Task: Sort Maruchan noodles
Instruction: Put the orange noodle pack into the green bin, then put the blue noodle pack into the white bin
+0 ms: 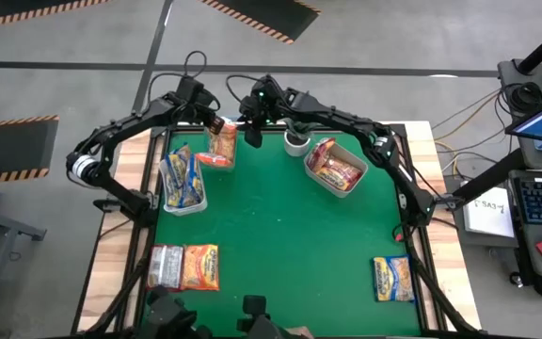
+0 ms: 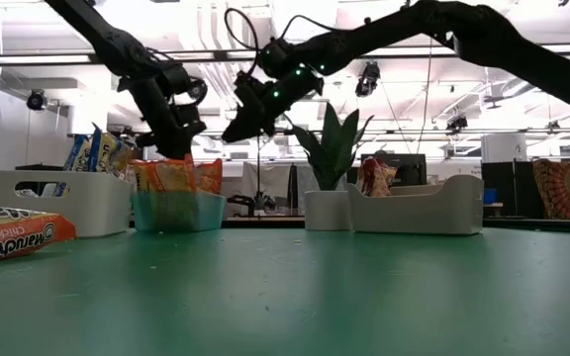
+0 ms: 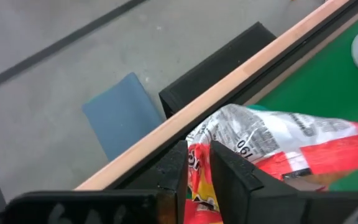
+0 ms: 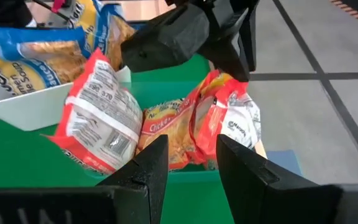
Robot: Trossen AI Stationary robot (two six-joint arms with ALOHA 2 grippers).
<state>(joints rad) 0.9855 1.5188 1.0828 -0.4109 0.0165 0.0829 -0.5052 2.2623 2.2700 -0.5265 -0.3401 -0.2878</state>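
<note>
Sorting looks more than half done, in my judgement. On the green surface [image 1: 280,235] three bins already hold packets: the white bin [image 1: 184,193] at the left carries yellow-and-blue packets [image 1: 179,171], the white bin at the right [image 1: 337,181] carries red packets [image 1: 335,168], and the clear-teal bin [image 1: 216,156] between them at the back holds orange packets [image 1: 221,141]. Loose noodles remain at the near edge — a silvery packet [image 1: 166,266] touching an orange packet [image 1: 201,266] on the left side, and one yellow-and-blue packet [image 1: 393,279] alone on the right side, well apart from them. So three packets at least are left to sort.

The left gripper [image 1: 216,125] is over the clear-teal bin, and its jaws are clamped on the edge of an orange-and-red packet [image 3: 272,146] that stands in or just over this bin. The right gripper [image 1: 252,134] hangs just beside it, jaws apart and holding nothing.

The high view gives the whole layout and the loose packets, but not the grip. The left wrist view shows the pinch on the packet edge clearly. The right wrist view shows the packets crowded upright in the teal bin — and the yellow-and-blue ones behind. The low view shows a small plant pot [image 2: 330,210] and how the packets rise above the bin walls; whether the held packet rests on the others I cannot tell.
</note>
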